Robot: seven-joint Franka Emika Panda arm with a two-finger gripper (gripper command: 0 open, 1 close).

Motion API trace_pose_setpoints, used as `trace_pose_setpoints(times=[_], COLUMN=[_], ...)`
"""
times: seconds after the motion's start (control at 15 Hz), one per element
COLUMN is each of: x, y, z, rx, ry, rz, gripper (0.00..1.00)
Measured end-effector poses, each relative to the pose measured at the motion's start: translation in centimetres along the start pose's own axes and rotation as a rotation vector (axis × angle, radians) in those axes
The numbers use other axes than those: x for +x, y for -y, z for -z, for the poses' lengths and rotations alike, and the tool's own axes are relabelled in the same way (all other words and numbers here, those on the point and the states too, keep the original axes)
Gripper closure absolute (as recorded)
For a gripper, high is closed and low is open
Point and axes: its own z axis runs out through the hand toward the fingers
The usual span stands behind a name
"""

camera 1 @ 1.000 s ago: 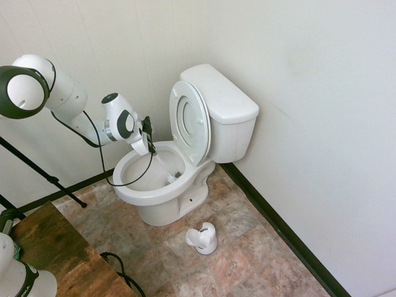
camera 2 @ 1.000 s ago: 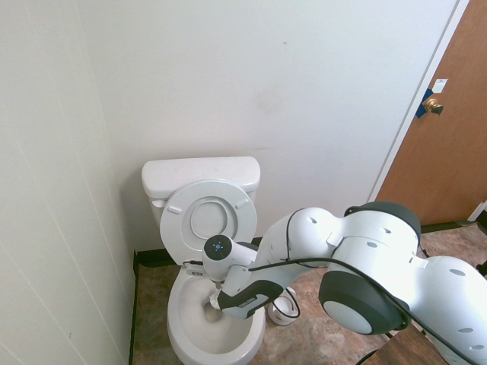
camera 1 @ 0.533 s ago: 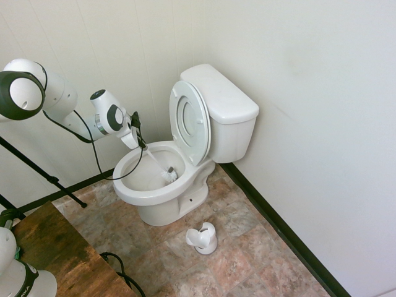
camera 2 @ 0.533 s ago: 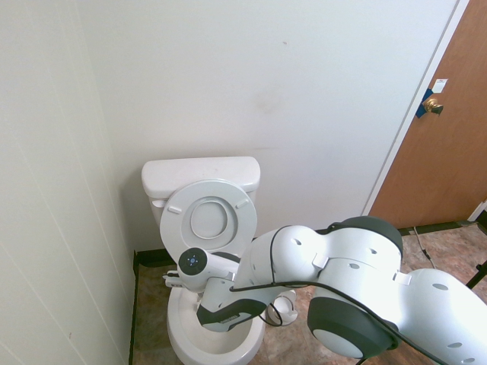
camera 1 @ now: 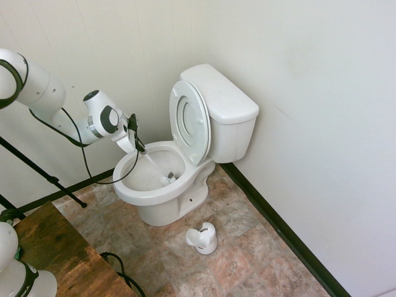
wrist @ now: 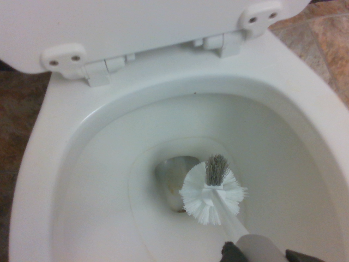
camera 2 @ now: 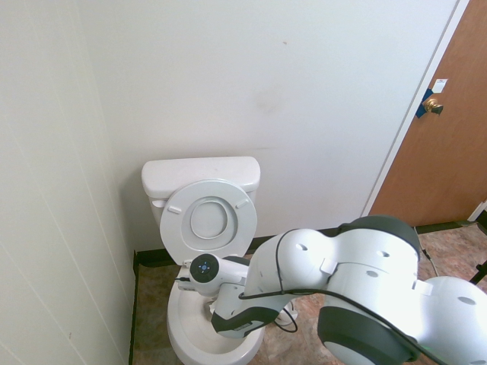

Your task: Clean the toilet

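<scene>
A: Where does the scrubbing stand?

B: The large white ceramic toilet (camera 1: 185,148) sits against the wall in the corner, ring seat and lid raised against the tank. The end effector (camera 1: 137,143) hovers over the bowl's left rim, clamped tight on the thin white handle of the white-bristled toilet brush (wrist: 212,191), whose head rests low in the bowl beside the drain opening.

A: So it is mid-scrub?

B: It looks that way; the bowl's bottom is being worked. The next move likely calls for sweeping the bristles around the basin wall and under the rim. The small white brush holder (camera 1: 203,239) waits on the tiled floor just beside the toilet's base.
</scene>
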Motion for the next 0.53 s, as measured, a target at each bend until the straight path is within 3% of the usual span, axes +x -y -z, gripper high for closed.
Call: trace_pose_setpoints(times=[0.53], x=[7.0], y=[-6.1], z=[12.9], rx=[0.08], ry=[0.008], rz=[0.001], gripper=[1.0])
